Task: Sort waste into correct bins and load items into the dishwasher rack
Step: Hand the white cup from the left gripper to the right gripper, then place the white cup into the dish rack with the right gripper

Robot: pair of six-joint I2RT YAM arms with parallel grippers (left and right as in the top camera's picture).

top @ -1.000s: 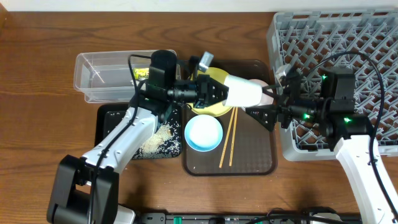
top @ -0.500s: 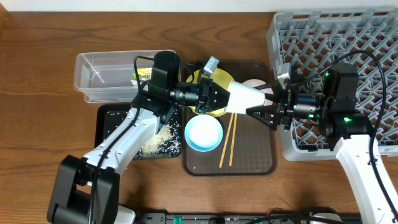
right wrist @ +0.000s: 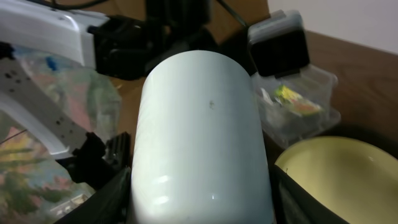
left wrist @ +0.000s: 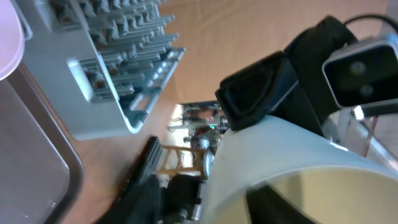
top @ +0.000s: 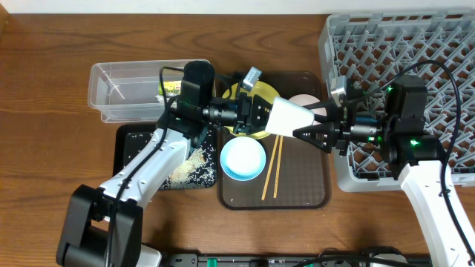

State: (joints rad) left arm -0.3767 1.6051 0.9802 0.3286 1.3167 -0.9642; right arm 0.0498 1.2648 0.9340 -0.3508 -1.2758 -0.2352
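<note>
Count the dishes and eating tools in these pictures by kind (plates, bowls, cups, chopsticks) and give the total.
Plates: 1, the yellow plate
Bowls: 2, the light blue bowl and the pale pink bowl
Cups: 1, the white cup
Chopsticks: 2
Total: 6

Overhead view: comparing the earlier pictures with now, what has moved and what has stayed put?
The left pincer, gripping the white cup at its open end, carried it slightly toward the table's front edge. The cup's other end now lies between the fingers of the right pincer. The left pincer is starting to release it. The blue bowl, chopsticks and dishwasher rack stayed put.
</note>
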